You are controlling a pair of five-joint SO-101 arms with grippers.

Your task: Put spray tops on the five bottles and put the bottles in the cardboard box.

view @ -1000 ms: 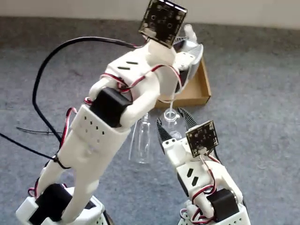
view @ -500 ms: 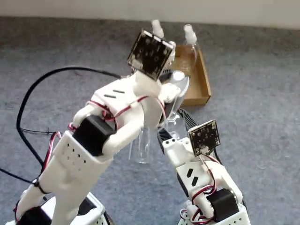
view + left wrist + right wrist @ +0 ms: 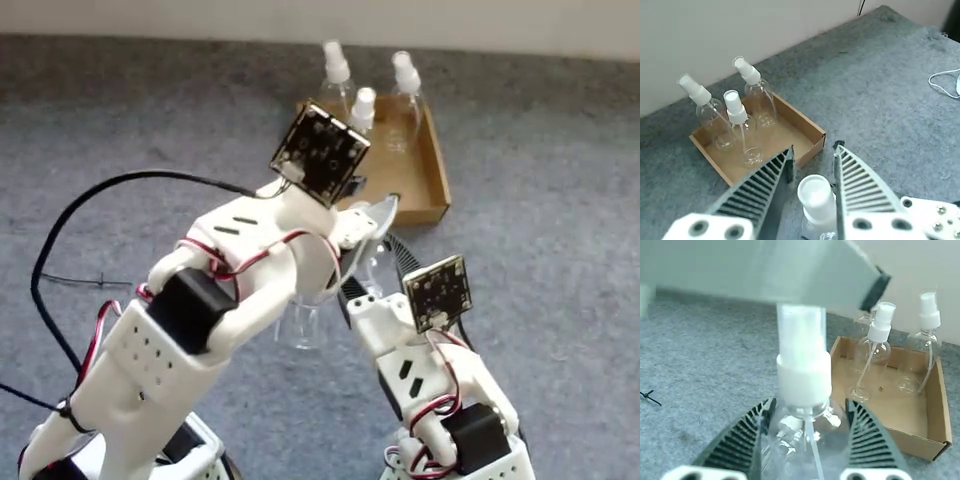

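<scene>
Right gripper (image 3: 808,407) works nearest the arm bases, on the near side of the cardboard box (image 3: 420,213); its jaws are closed against the sides of a clear bottle (image 3: 805,440), which is upright. A spray top (image 3: 802,365) sits on the bottle's neck; whether it is fully seated I cannot tell.

An uncapped bottle (image 3: 300,322) is close by, also short of the box and partly under the left arm; standing or lying, I cannot tell.

Left gripper (image 3: 813,150) is over the held bottle, jaws apart, one on each side of the top and clear of it.

The box holds three capped bottles (image 3: 735,107), upright toward its far side.

Risks:
- An off-centre squeeze could cock the top or twist the smooth bottle in the right jaws.
- A loose top could lift off in transfer.
- The left arm could knock the uncapped bottle.
- Setting down too deep in the box could topple the standing three.
</scene>
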